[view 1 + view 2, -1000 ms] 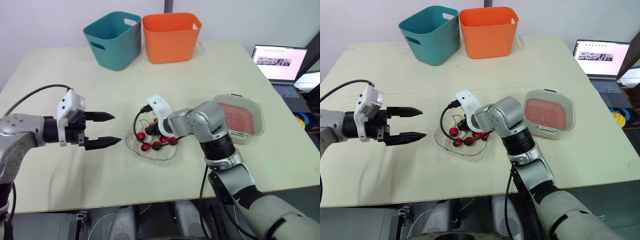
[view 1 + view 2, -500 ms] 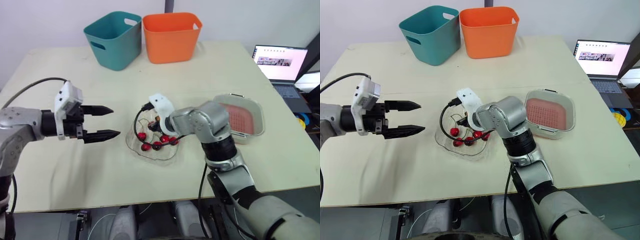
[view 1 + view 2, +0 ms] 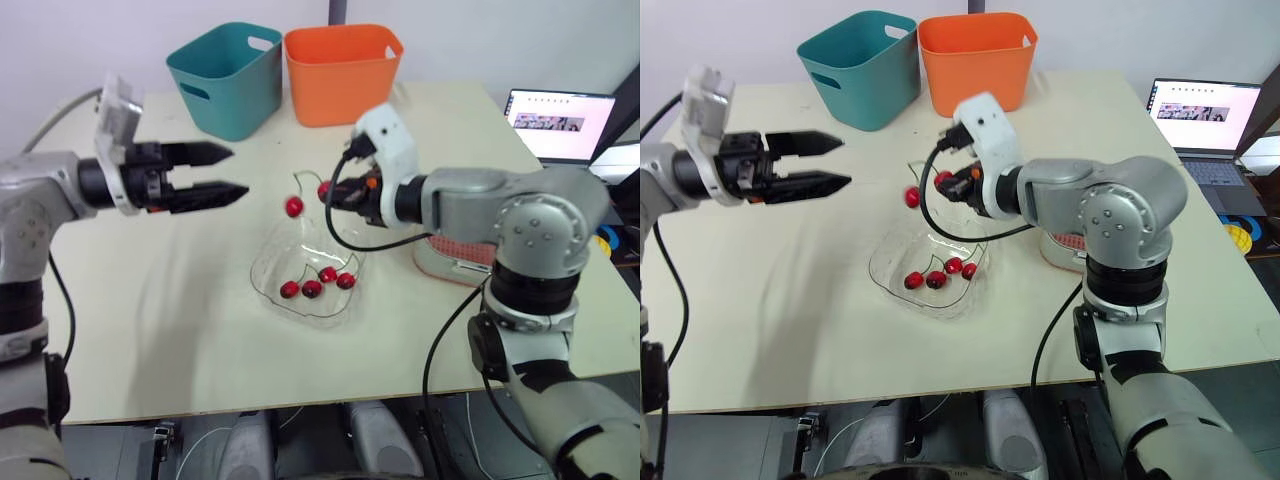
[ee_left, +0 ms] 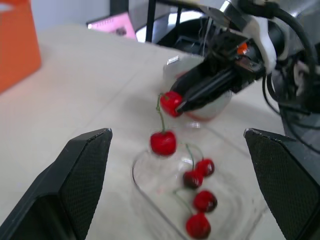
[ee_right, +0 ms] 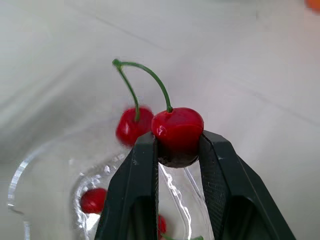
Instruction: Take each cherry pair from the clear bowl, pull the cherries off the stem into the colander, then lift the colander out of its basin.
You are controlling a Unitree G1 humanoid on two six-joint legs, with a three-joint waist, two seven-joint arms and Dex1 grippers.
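We have a cherry pair lifted above the bowl [image 3: 268,291]. Our right gripper [image 5: 177,142] is clamped on one cherry [image 5: 177,131], and its twin [image 4: 163,142] dangles free by the stem just beside. Our left gripper [image 3: 238,170] hangs wide open and empty, near the pair and pointing at it. More cherries lie in the bowl. The colander [image 3: 1064,241] sits largely hidden behind our right arm. We judge the pulling step is in hand: next the left gripper should close on the twin, and we should pull the cherries apart over the bowl.
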